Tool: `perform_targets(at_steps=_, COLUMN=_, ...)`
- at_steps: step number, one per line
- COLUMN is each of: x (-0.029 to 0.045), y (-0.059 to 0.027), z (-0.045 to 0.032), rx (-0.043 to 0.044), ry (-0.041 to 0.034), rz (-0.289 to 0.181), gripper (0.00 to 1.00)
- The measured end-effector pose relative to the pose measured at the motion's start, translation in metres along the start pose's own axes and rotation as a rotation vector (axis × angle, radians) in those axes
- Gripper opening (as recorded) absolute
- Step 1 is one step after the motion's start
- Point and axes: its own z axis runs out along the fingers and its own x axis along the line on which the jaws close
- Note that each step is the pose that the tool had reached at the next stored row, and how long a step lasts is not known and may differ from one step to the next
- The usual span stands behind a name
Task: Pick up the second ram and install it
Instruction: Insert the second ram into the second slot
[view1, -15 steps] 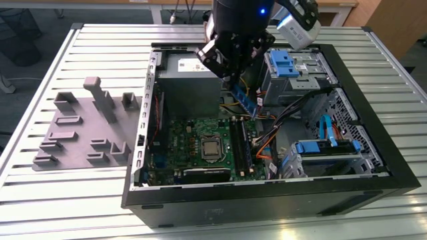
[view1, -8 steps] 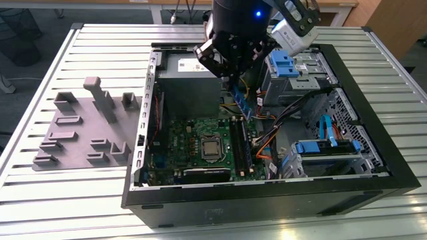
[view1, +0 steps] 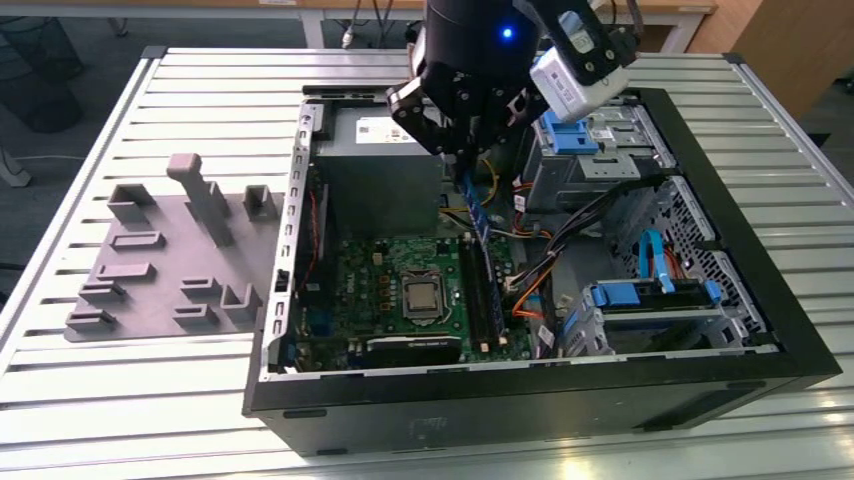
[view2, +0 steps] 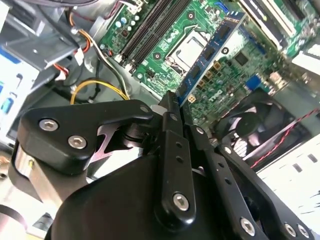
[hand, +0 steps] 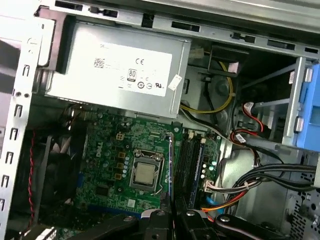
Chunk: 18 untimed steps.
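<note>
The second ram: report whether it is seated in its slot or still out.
Out. The hand holds the second ram on edge above the motherboard, beside the empty slots.

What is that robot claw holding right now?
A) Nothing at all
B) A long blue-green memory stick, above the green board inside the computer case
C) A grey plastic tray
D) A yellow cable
B: in the second wrist view the gripper is shut on the second ram, a long blue-green stick held over the motherboard inside the open case.
</note>
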Motion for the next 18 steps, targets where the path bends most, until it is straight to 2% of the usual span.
perform_targets(at_steps=4, x=-0.0002, y=0.0, z=0.0016, rx=0.0, ry=-0.0004, rz=0.063, gripper=0.14)
perform_targets(at_steps=9, x=-0.0061, y=-0.0009, z=0.0049, rx=-0.0001, ry=-0.0006, rz=0.082, gripper=0.14)
perform_targets(at_steps=12, x=-0.0071, y=-0.0007, z=0.0081, rx=-0.0001, ry=-0.0008, rz=0.112, gripper=0.14)
perform_targets(at_steps=18, x=-0.0148, y=-0.0009, z=0.0146, rx=0.0003, ry=-0.0009, rz=0.144, gripper=0.14)
